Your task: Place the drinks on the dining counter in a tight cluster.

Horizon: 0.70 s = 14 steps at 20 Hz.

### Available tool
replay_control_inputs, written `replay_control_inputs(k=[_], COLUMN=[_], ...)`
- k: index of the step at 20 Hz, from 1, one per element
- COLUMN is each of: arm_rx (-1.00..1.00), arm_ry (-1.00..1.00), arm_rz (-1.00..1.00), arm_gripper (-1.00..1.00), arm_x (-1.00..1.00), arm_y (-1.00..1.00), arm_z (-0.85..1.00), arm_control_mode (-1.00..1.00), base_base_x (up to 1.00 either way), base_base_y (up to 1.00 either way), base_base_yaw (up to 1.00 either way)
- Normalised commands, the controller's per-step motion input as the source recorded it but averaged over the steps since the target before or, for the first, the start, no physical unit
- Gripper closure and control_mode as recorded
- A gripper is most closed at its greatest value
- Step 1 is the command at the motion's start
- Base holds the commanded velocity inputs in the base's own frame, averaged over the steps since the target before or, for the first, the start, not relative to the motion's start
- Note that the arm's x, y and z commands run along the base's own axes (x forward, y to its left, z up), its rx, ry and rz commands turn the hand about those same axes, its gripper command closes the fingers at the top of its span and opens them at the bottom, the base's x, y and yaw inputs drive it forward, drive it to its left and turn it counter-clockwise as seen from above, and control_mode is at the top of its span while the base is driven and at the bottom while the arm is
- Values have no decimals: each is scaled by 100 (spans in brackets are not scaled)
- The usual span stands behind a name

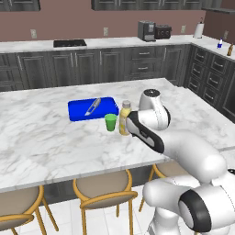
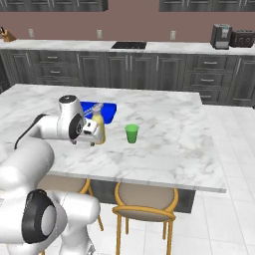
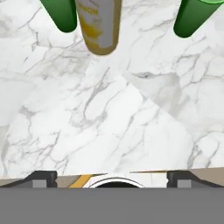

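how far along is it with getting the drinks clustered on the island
Early. The yellow juice bottle stands on the dining counter between green cups. The claw is open and holds nothing. Two more bottles still sit on the far wall counter, to be fetched.

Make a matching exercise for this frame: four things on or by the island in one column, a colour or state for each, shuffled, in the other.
Things:
1. juice bottle
2. cup
3. cutting board
4. tool

Descriptions:
A. blue, with a knife lying on it
B. open, holding nothing
C. yellow, standing upright on the marble
D. green, standing beside the bottle

Pairs: 1-C, 2-D, 3-A, 4-B
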Motion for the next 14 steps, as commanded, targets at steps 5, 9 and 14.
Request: replay_control_inputs(k=[5, 9, 14], arm_rx=[0, 0, 0], arm_ry=[0, 0, 0], arm_rz=[0, 0, 0], arm_gripper=[-100, -100, -100], arm_x=[-3, 0, 0], arm_y=[0, 0, 0], arm_z=[0, 0, 0], arm_control_mode=[100, 100, 100], base_base_x=[-16, -59, -42], base_base_y=[0, -2, -13], base_base_yaw=[-1, -5, -31])
